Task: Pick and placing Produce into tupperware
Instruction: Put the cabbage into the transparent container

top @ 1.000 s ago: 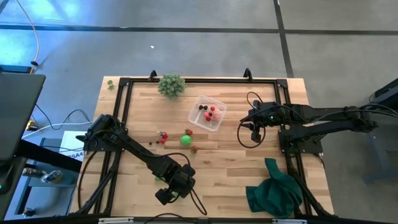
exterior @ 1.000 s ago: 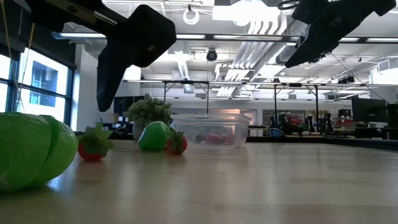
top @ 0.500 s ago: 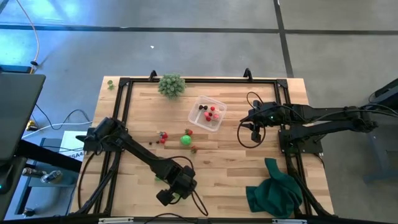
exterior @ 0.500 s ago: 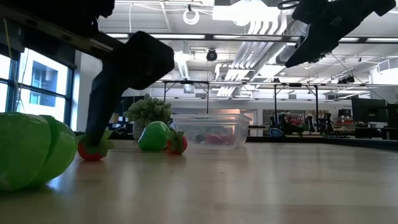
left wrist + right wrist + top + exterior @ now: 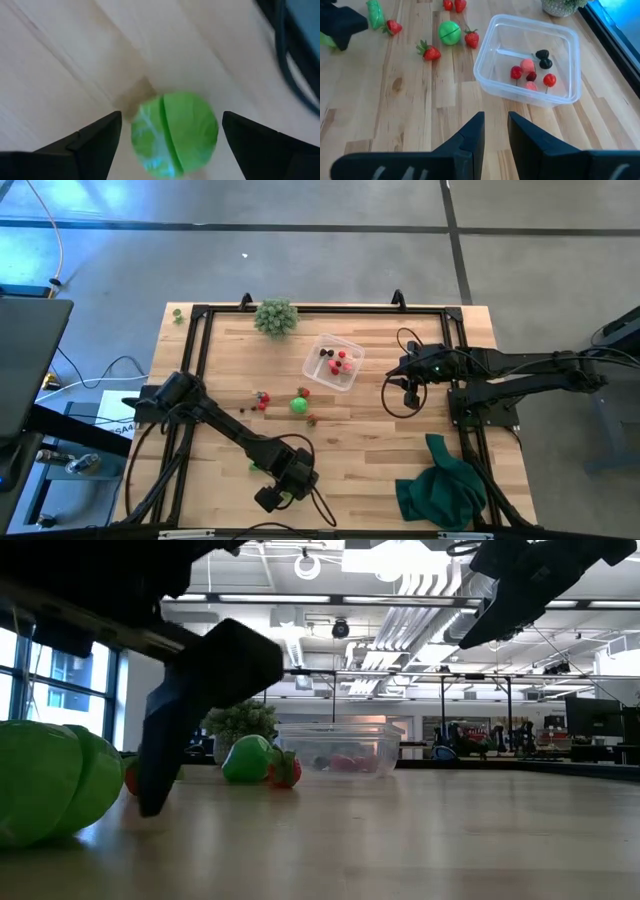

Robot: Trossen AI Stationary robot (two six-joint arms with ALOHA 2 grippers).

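Left pincer (image 5: 167,132) spread wide over green produce (image 5: 174,134) on the wooden table (image 5: 370,435).

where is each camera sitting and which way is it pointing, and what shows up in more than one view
High view: overhead, straight down on the table; both arms show.
Low view: table height, looking level across; left gripper near, right arm above.
Left wrist view: looks down between its open fingers at a green round piece.
Right wrist view: looks past the right gripper at the tupperware.
Shared: the tupperware shows in the high, low and right wrist views.
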